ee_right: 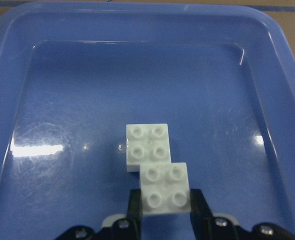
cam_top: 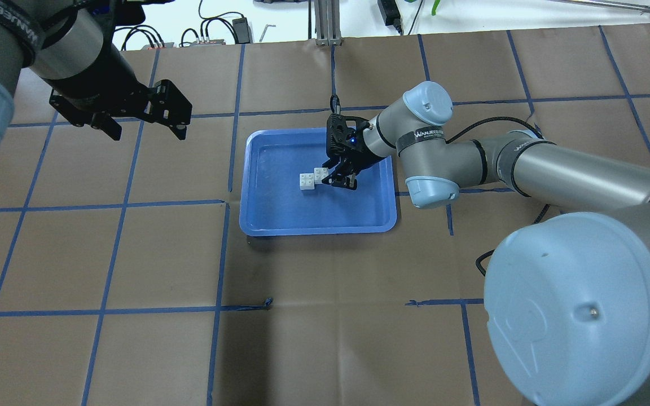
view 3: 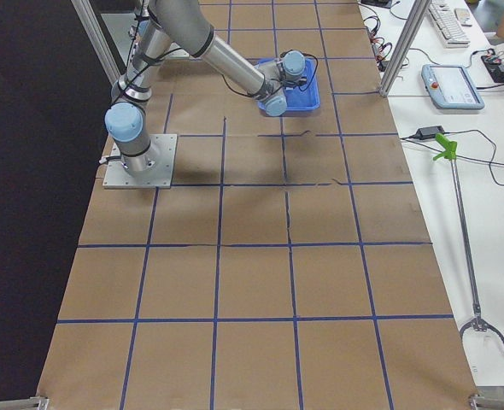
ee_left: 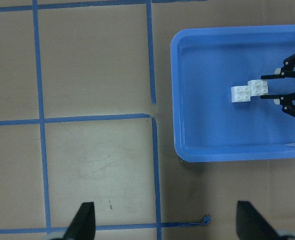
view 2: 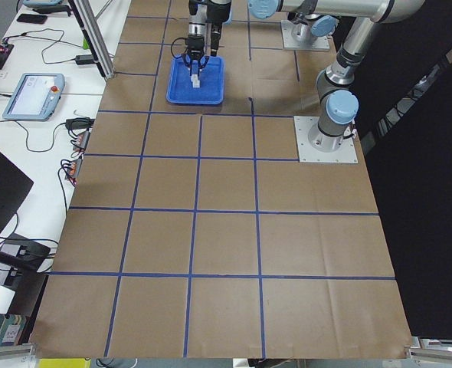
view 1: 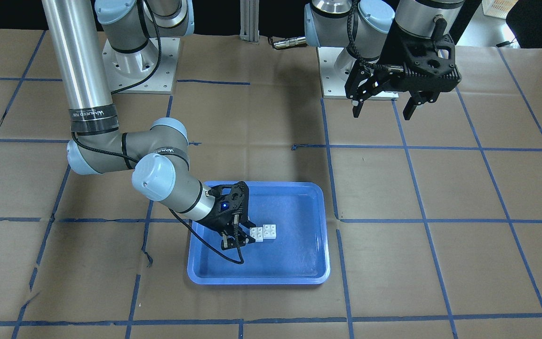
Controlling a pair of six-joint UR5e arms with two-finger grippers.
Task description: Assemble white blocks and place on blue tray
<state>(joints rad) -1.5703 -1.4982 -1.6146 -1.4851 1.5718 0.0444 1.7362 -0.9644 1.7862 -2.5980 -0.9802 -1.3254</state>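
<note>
The two white blocks point(ee_right: 148, 145) are side by side, slightly offset, and sit on the floor of the blue tray point(view 1: 257, 280), near its middle. They also show in the front view point(view 1: 264, 232), the overhead view point(cam_top: 312, 177) and the left wrist view point(ee_left: 250, 90). My right gripper point(ee_right: 165, 200) is low in the tray; its fingers point(ee_right: 135, 202) press both sides of the nearer block. My left gripper point(view 1: 384, 108) is open and empty, high above bare table, well away from the tray point(cam_top: 313, 228).
The table is covered in brown paper with a blue tape grid point(cam_top: 223, 254). The right arm's elbow point(cam_top: 426, 141) hangs over bare table beside the tray. Both arm bases point(view 1: 137, 63) stand at the robot's edge. Cables and a pendant point(view 2: 31, 96) lie off the table.
</note>
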